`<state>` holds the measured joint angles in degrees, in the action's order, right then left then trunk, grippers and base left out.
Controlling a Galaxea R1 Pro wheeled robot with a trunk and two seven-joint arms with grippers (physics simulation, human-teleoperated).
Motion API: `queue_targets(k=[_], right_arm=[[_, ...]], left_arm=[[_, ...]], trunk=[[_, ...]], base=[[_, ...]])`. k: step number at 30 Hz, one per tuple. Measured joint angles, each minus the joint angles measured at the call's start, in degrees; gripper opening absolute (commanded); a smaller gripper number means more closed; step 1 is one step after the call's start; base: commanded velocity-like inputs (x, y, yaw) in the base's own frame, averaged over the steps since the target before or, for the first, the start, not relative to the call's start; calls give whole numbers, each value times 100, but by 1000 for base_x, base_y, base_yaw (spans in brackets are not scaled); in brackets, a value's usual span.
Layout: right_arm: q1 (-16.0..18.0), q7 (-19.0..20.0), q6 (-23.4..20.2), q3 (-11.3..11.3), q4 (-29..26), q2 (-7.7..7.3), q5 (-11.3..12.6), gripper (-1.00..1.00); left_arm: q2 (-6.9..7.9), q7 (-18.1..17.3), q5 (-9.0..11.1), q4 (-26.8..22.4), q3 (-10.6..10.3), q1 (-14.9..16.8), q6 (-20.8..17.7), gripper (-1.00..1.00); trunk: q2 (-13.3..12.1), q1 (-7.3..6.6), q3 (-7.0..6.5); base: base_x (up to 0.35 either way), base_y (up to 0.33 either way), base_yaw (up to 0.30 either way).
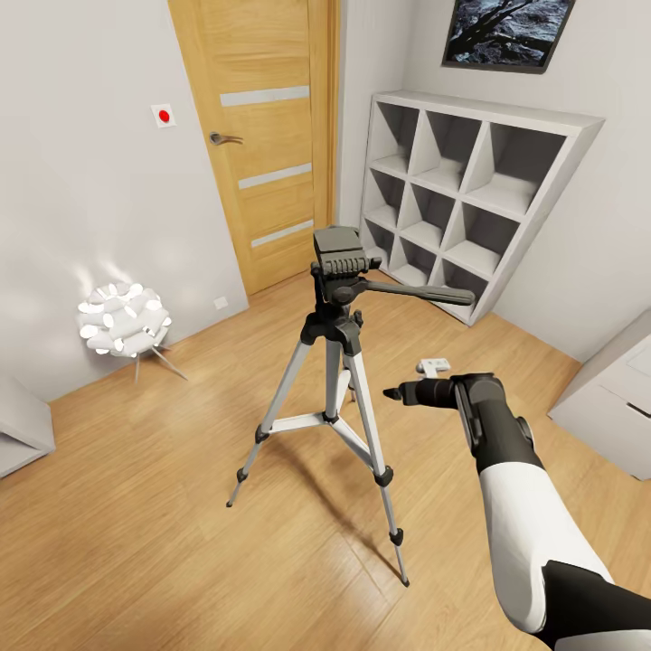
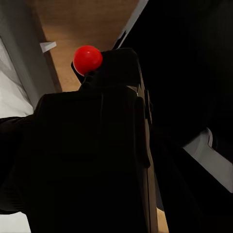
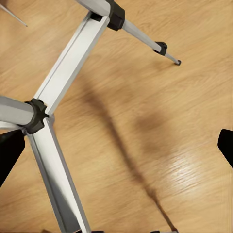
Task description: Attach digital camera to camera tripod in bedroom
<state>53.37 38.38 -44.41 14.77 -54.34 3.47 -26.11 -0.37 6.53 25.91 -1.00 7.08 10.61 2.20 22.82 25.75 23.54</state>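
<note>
Wood floor (image 1: pixel 181 542) carries the tripod (image 1: pixel 339 362); the right gripper (image 1: pixel 398 394) hovers beside it, fingers spread. The left gripper's state is unclear, camera (image 2: pixel 92 160) close before it.

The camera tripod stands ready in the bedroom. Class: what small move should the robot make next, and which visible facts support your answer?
Probably bring the left gripper, which seems shut on the digital camera, forward and up toward the camera tripod. Its black head is bare, so nothing is mounted yet. The right gripper hangs open beside the legs, empty.
</note>
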Motion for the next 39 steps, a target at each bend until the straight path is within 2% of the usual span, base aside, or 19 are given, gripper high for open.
queue_targets(k=[6,11,15,19,26,31,39], right_arm=[[1,114,-2,-20,17,-10,-9,100],[1,416,-2,-27,23,-76,-87,100],[1,923,29,-26,25,-234,-325,100],[2,1740,116,-14,2,-452,-734,100],[1,2603,412,-12,-35,-698,-1129,100],[1,2857,528,-12,-37,-794,-1198,100],[4,2994,585,-13,16,-832,-1220,100]], left_arm=[[-4,0,-6,-5,-13,0,0,-100],[-5,0,-4,-6,-16,0,0,-100],[-5,0,-4,-6,-16,0,0,-100],[-5,0,-5,-7,-16,-1,0,-100],[-5,0,-7,-7,-17,0,0,-100],[-5,0,-6,-7,-17,0,0,-100],[-1,0,-4,-10,-17,0,0,-100]], trunk=[[0,0,0],[0,0,0],[0,0,0],[0,0,0],[0,0,0],[0,0,0],[0,0,0]], base=[[0,0,0],[0,0,0],[0,0,0],[0,0,0],[0,0,0],[0,0,0],[0,0,0]])
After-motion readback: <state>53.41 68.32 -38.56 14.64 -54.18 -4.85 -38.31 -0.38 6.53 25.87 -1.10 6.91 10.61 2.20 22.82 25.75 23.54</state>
